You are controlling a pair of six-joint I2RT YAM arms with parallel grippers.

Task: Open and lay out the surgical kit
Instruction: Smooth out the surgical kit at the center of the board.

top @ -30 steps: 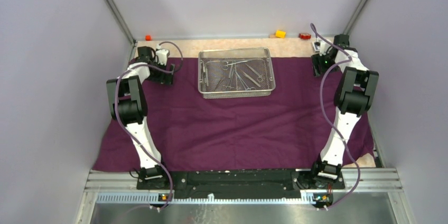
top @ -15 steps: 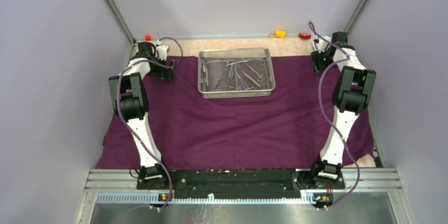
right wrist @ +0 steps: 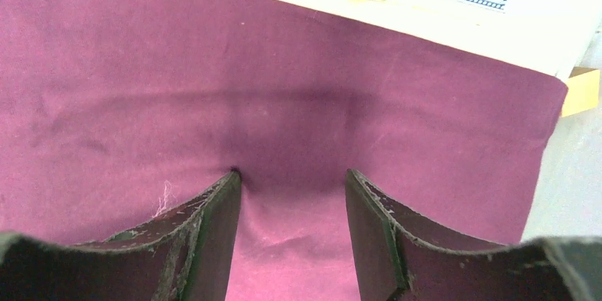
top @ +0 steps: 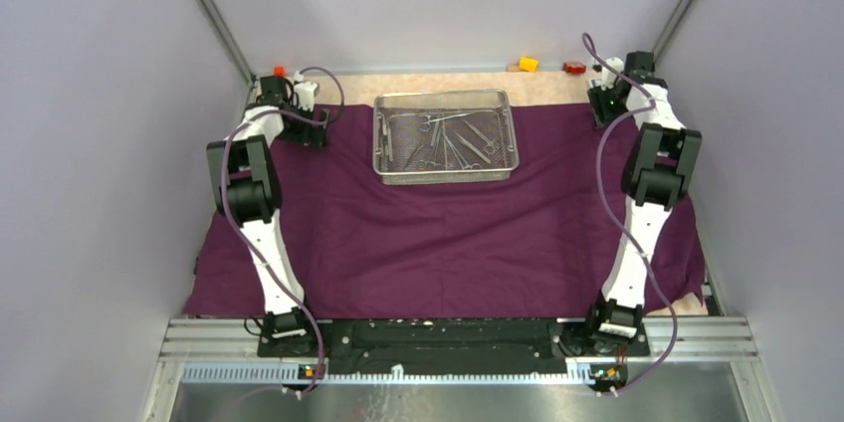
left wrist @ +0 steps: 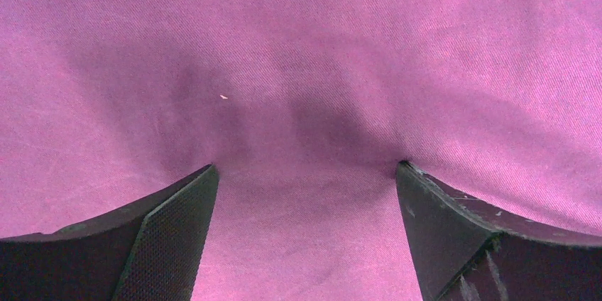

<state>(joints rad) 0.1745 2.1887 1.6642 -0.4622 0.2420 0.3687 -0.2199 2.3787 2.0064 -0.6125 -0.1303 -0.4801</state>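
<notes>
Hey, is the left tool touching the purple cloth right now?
Touching. The left wrist view shows the left tool, open, pressing both fingertips into the purple cloth, which dimples there.

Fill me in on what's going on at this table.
Both arms are working the purple cloth wrap, now spread flat. The left gripper and right gripper are at its far corners, jaws open, tips down on the fabric. The wire-mesh steel tray of clamps sits on the cloth's far middle, untouched.
</notes>
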